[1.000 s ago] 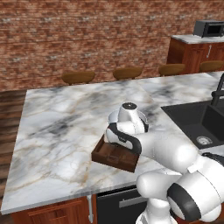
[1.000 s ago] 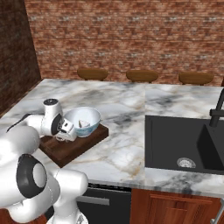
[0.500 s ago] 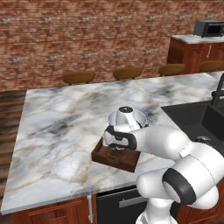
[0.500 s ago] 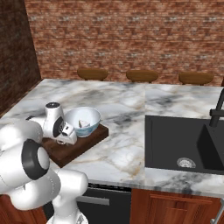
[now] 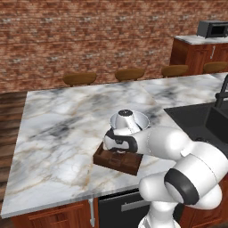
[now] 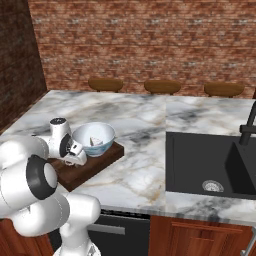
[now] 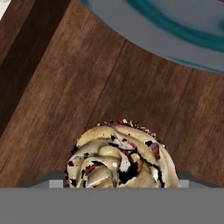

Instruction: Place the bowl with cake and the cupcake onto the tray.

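The dark wooden tray (image 6: 102, 161) lies near the counter's front edge, and the bowl with cake (image 6: 93, 139) stands on its far end. The bowl's pale blue outside (image 7: 175, 33) curves across the top of the hand view. The cupcake (image 7: 122, 158), dark brown with pale swirled frosting, sits at the bottom middle of the hand view, just above the tray floor (image 7: 83, 96). My gripper (image 6: 76, 159) points down over the tray's near half beside the bowl and looks shut on the cupcake; its fingertips are hidden behind it. In the left base view the hand (image 5: 120, 143) covers the tray (image 5: 116, 162) and part of the bowl (image 5: 143, 119).
The marble counter (image 5: 62, 129) stretches left and behind the tray. A black sink (image 6: 210, 162) with a dark faucet (image 6: 248, 127) lies to the right. Several brown stools (image 6: 106, 84) line the far side, and a microwave (image 5: 213, 28) stands at the back.
The hand has come down lower over the tray's near half, next to the bowl, with the cupcake. The bowl and tray have not moved.
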You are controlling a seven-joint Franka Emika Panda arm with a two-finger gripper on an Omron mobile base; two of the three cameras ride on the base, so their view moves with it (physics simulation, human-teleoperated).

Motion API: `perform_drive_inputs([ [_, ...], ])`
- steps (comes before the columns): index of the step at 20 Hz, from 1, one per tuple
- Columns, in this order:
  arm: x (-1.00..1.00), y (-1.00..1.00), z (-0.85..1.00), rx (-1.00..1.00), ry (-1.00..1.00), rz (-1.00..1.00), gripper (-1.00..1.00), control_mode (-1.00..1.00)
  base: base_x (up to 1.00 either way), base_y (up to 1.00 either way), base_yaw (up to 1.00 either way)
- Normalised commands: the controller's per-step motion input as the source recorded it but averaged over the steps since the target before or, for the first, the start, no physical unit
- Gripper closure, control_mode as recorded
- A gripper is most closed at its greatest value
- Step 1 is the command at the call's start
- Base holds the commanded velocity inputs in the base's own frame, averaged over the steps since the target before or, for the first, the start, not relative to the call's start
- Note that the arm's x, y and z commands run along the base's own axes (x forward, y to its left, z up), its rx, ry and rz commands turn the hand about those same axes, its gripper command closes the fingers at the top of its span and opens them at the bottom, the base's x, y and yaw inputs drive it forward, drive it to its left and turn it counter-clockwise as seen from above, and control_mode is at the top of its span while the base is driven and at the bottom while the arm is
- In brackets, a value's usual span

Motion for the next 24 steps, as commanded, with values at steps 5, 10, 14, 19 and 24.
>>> perform_drive_inputs([
  [5, -0.02, 0.00, 0.00, 0.00, 0.00, 0.00, -1.00, -1.00, 0.00, 0.00, 0.00],
  [10, -0.32, 0.00, 0.24, 0.00, -0.04, 0.00, -1.00, -1.00, 0.00, 0.00, 0.00],
  [14, -0.28, 0.00, 0.29, 0.00, 0.00, 0.00, -1.00, -1.00, 0.00, 0.00, 0.00],
  [19, -0.39, 0.00, 0.38, 0.00, 0.00, 0.00, -1.00, -1.00, 0.00, 0.00, 0.00],
  [24, -0.61, 0.00, 0.58, 0.00, 0.00, 0.00, -1.00, -1.00, 0.00, 0.00, 0.00],
])
